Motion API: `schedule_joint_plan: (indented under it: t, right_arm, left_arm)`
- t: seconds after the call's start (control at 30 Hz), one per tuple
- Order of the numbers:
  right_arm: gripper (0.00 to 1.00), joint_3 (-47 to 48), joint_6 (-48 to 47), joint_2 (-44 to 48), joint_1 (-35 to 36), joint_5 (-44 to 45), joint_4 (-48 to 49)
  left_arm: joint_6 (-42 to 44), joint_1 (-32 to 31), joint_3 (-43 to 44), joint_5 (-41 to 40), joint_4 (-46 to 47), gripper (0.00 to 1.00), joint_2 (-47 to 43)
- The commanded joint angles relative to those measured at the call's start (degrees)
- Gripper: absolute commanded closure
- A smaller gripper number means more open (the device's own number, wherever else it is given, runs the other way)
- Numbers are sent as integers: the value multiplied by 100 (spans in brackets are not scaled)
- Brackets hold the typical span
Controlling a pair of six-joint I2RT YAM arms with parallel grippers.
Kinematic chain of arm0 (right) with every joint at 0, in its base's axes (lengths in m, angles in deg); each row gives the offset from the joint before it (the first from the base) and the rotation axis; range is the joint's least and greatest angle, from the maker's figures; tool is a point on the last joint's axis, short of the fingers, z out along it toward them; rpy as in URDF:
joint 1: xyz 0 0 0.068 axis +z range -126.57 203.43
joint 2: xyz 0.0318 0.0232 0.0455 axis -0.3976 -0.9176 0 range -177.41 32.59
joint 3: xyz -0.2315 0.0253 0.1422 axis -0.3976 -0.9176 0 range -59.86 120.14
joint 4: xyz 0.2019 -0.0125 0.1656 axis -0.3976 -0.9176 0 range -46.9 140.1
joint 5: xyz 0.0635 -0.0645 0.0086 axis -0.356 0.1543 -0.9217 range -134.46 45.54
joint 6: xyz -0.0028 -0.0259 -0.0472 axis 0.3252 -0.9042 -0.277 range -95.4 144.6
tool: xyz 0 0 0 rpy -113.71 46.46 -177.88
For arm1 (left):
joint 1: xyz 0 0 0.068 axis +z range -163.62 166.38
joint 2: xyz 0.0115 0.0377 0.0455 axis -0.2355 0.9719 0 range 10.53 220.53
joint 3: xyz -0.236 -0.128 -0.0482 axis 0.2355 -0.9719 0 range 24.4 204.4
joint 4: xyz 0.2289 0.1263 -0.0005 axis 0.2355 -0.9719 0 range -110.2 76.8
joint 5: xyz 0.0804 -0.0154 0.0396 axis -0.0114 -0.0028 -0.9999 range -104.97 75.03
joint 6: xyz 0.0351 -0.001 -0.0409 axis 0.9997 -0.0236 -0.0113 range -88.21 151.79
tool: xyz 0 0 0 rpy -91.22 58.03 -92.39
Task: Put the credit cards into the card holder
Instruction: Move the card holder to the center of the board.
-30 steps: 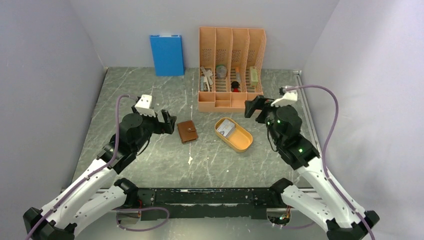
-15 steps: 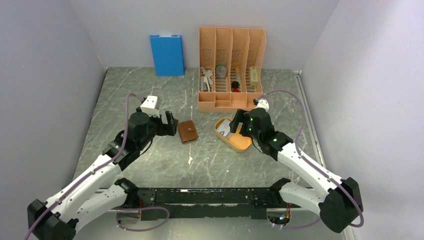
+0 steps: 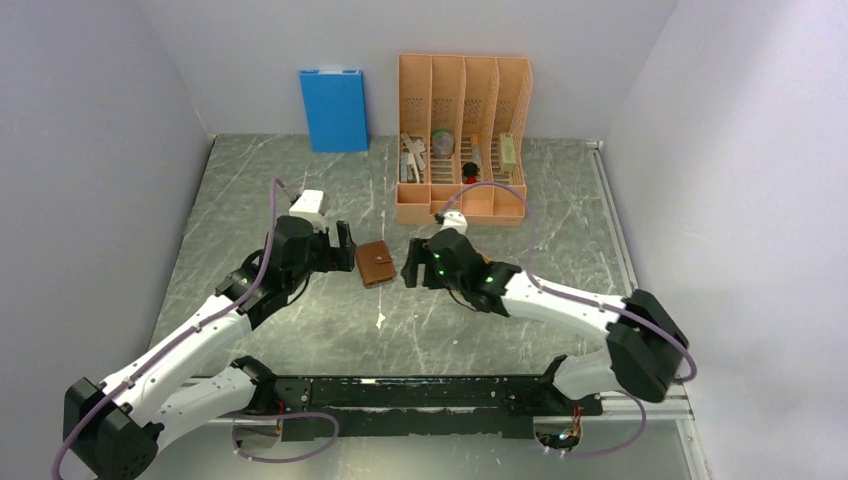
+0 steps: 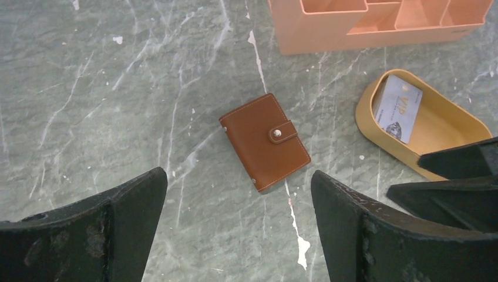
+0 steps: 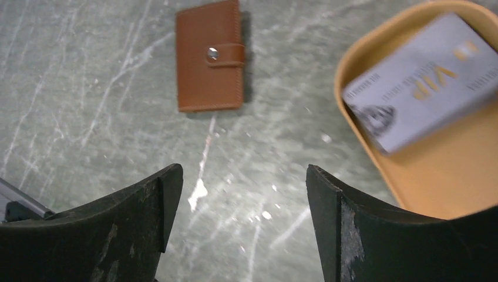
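A grey marbled table [image 3: 250, 200] walled in white, with a blue box [image 3: 333, 110] and a tall orange desk organizer [image 3: 462, 140] at the back. From above, the brown card holder [image 3: 375, 263] lies shut near the middle. The left gripper [image 3: 345, 245] stands just beside it on one side and the right gripper [image 3: 412, 268] near it on the other. The right arm covers the spot where the tray sits, so neither tray nor cards show here.

Left wrist view: the jaws are spread wide and grip nothing. The card holder lies flat between and beyond the fingertips, its snap tab fastened. To its right is the orange oval tray [image 4: 364, 111] with a credit card [image 4: 399, 108] lying in it. Dark fingers at the right edge look like the other gripper's.

Right wrist view: these jaws are wide apart too, and empty. The card holder is ahead to the left and the tray to the right, though the card's print is blurred.

This looks like the approach stage — nothing is loaded yet. Next, one gripper probably has to pin the holder while the other frees the snap and folds it open. Only one card face shows, so any cards under it cannot be counted — and the sleeves inside are out of sight.
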Motion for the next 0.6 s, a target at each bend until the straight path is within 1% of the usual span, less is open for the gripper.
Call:
schedule_joint_plan:
  t: [0.0,0.13,0.3,0.4,0.57]
  right_arm:
    - [20,670,179,-855,202,91,581]
    - [25,1199,332,-1683,203,30,587]
    - [33,1756,487,-2462,195,-18,560]
    - [35,1946,522,-2783,199,-108,553]
    - [37,2003,558,-3094,177,-123,577]
  left_arm:
    - [-116,-48,253,-435,-285,3,-24]
    - [-143,-82,273,-800,-388,3,-112]
    - [-151,-135,245,-915,-378,3,-248]
    - [-139,-165,244,-936,-387,3,-283]
    - [-112,-230,251,-937,-380,3,-279]
